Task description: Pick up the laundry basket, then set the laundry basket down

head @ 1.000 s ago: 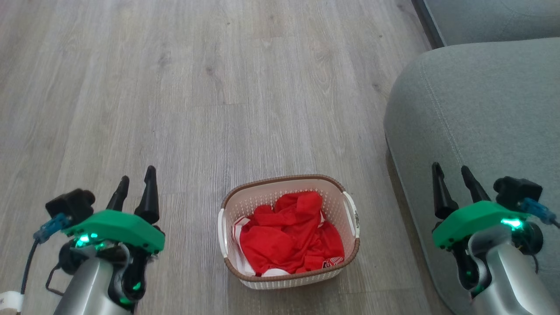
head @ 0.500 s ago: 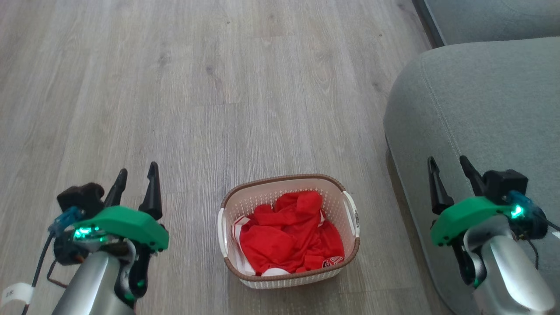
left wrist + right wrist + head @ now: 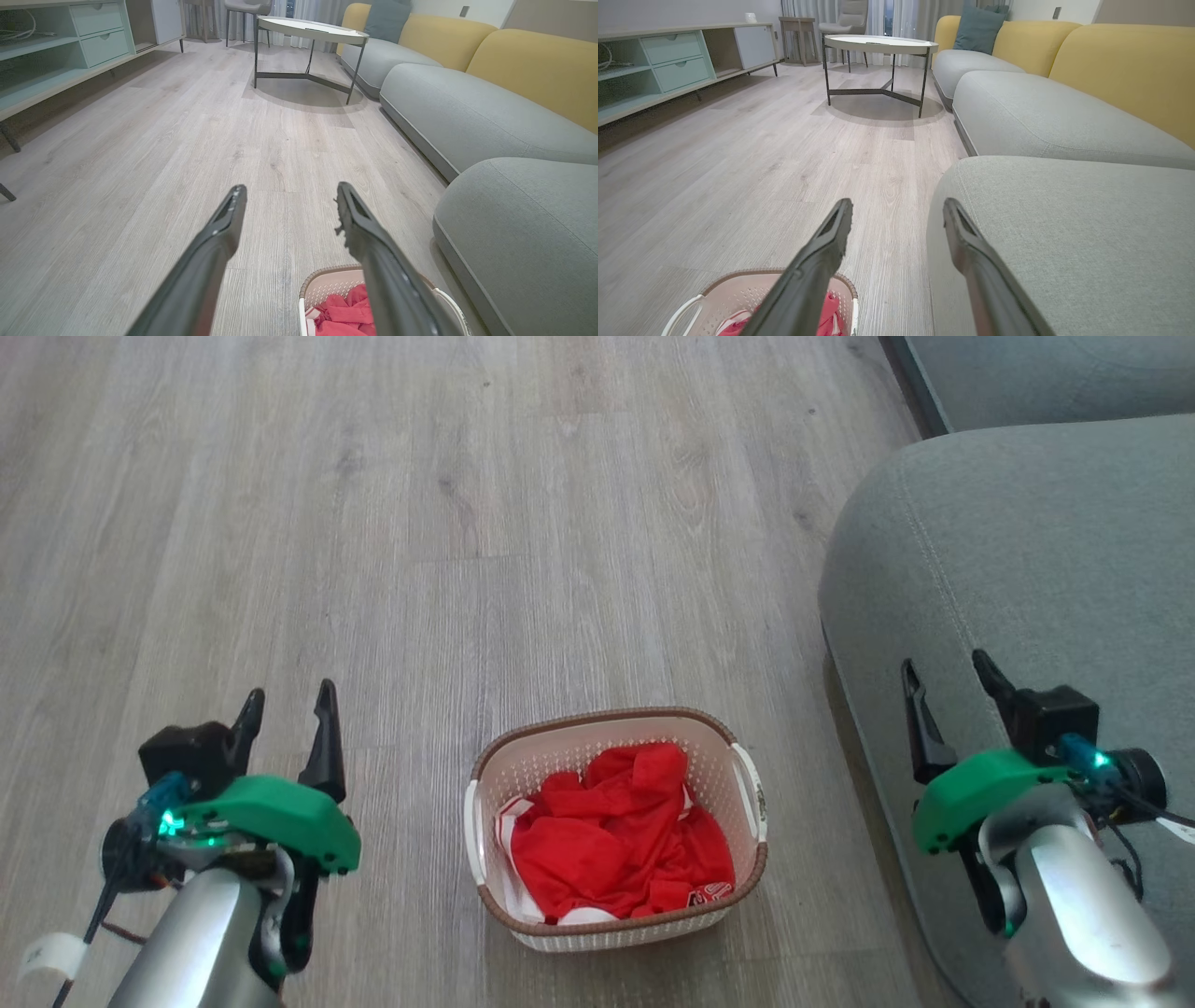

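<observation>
Plank floor [image 3: 373, 523], grey sofa [image 3: 1027, 541], laundry basket [image 3: 560, 758]

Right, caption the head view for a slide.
Cream perforated plastic laundry basket of red clothing on wooden floor between open left tool and open right tool.

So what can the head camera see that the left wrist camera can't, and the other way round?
Head camera's extras: the right gripper, open beside the grey sofa, and the whole basket with both white handles.

Left wrist camera's extras: a round table, a cabinet with drawers and yellow sofa backs further down the room.

Both share: the open left gripper, the basket with red clothes inside, the wooden floor and the grey sofa.
</observation>
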